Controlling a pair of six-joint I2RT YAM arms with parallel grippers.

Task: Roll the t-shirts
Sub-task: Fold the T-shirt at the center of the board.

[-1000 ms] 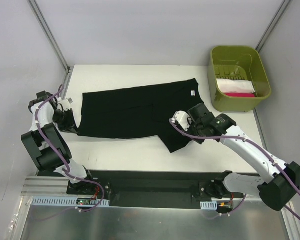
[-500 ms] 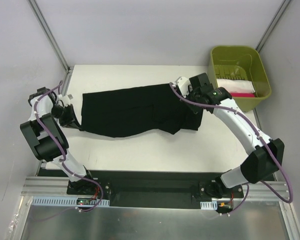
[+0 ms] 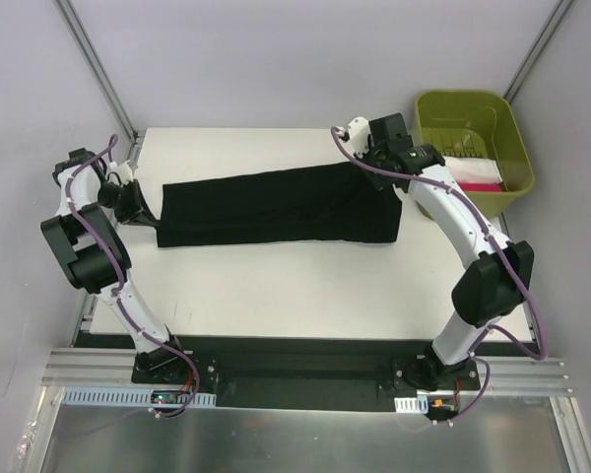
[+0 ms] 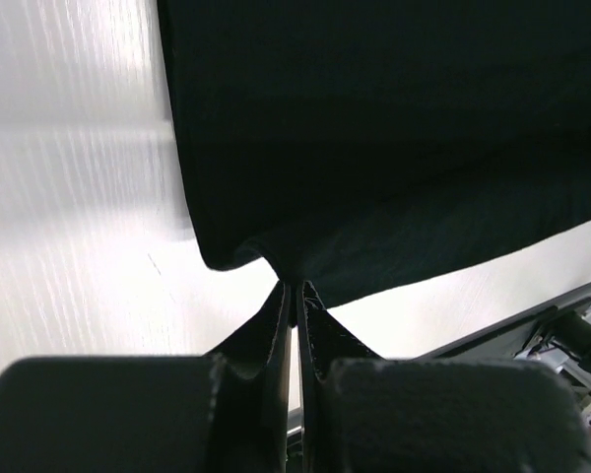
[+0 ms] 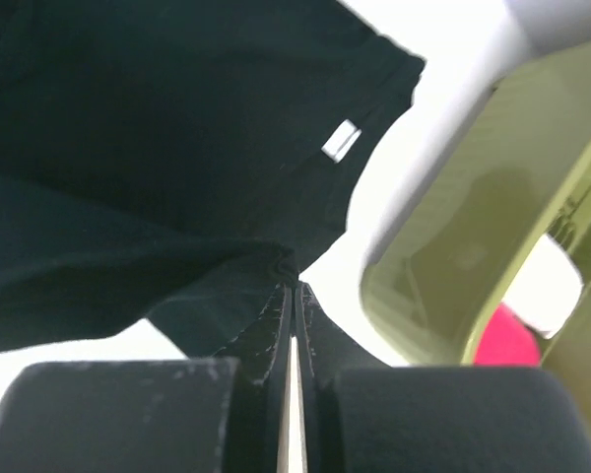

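Note:
A black t-shirt [image 3: 276, 207] lies folded lengthwise into a long band across the white table [image 3: 276, 286]. My left gripper [image 3: 138, 202] is shut on the band's left end, a pinch of black cloth [image 4: 276, 261] caught at its fingertips. At the band's far right corner my right gripper [image 3: 374, 166] is shut on the cloth [image 5: 286, 264]. The shirt's white neck label [image 5: 341, 139] shows in the right wrist view. More t-shirts, white [image 3: 463, 169] and pink [image 3: 473, 185], lie in the green bin [image 3: 473, 108].
The green bin stands at the table's far right corner, close to my right arm; its wall [image 5: 453, 256] fills the right of the right wrist view. Metal frame posts [image 3: 94, 64] rise at the back corners.
The right gripper carried the shirt's near right part up and back over the rest, folding the shirt into a narrower band. The left gripper moved slightly back with the left end.

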